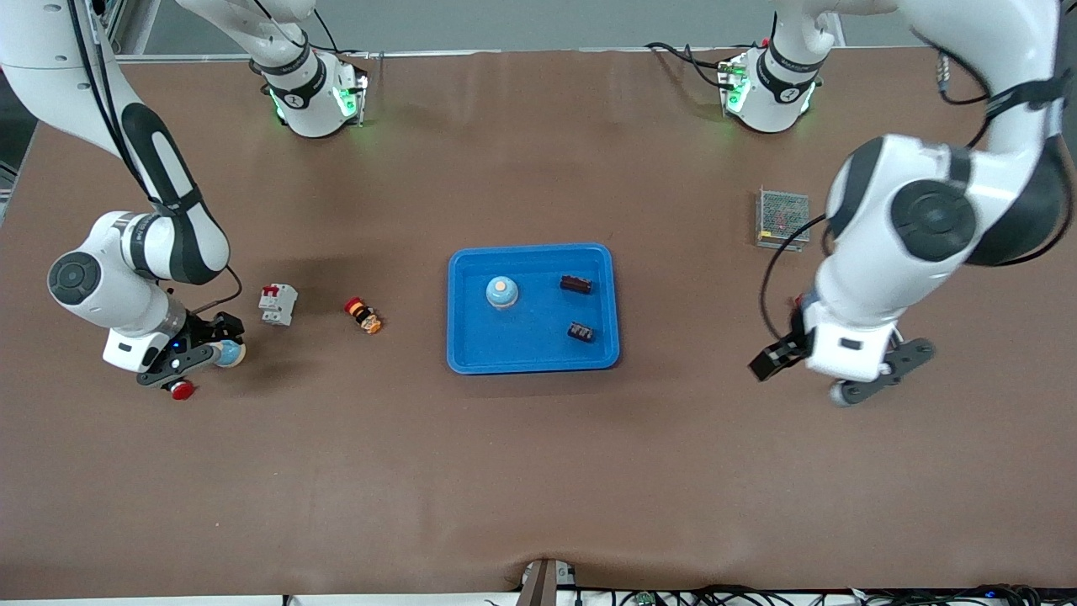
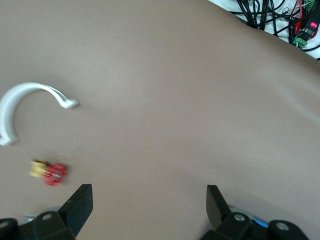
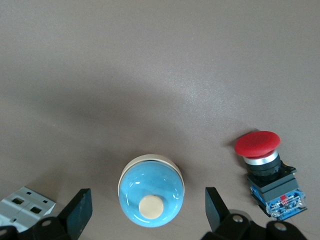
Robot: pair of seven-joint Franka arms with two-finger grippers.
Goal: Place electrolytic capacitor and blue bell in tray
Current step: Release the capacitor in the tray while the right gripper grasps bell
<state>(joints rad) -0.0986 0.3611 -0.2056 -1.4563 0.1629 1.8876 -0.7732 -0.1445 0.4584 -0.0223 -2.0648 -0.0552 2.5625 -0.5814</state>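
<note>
One blue bell (image 3: 151,190), glossy with a cream knob, sits under your right gripper (image 3: 145,210), jaws wide and empty; the left gripper (image 2: 149,202) hovers open, holding nothing.

Even, bright overhead lighting; soft shadows beside the tray (image 1: 533,255) and both arms; mild sheen on table (image 1: 538,471); left wrist view motion-blurred, right wrist view sharp

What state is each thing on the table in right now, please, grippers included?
Tray: flat on the table, holding one blue bell and two dark parts.
Bell in tray: upright.
Second blue bell: upright on the table, not in the tray, below the right gripper's fingers.
Right gripper: open, above that bell.
Left gripper: open, empty, over bare table.
Red push button: lying on its side.
</note>
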